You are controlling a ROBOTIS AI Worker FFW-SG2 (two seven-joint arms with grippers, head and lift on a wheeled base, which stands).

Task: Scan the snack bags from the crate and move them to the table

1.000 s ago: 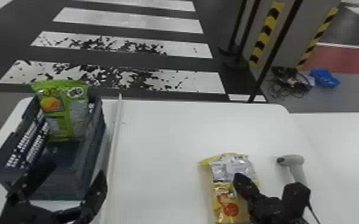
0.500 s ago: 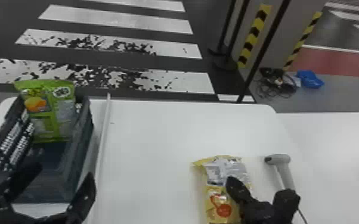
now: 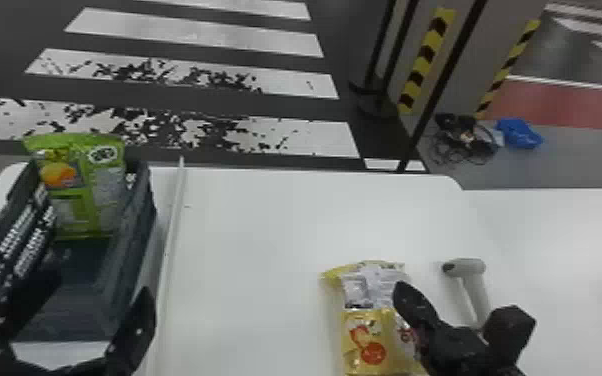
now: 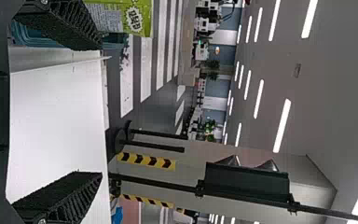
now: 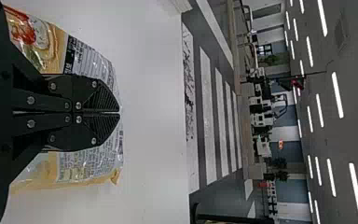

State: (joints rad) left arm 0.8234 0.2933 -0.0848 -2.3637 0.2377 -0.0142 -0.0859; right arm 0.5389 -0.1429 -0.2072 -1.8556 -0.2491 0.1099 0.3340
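Note:
My left gripper [image 3: 97, 286] stands open at the near end of the dark crate [image 3: 137, 250] in the head view. A green snack bag [image 3: 85, 200] stands upright at the crate's far end. The left wrist view has the gripper [image 4: 100, 110] with its fingers wide apart and the green bag [image 4: 135, 17] beyond one finger. My right gripper [image 3: 407, 297] is over the right side of a yellow snack bag [image 3: 362, 345] lying on the white table [image 3: 250, 225]. Seen in the right wrist view, that gripper [image 5: 120, 112] is shut, with the yellow bag [image 5: 91, 163] behind it.
A light grey handheld scanner [image 3: 470, 270] is on the table just right of the yellow bag, close to my right gripper. A long pale strip [image 3: 171, 240] runs along the table beside the crate. Striped pillars [image 3: 427, 60] rise beyond the table's far edge.
The head view has shifted slightly, so the crate and table appear a little further left than a second ago. My right gripper has edged right and forward relative to the yellow bag.

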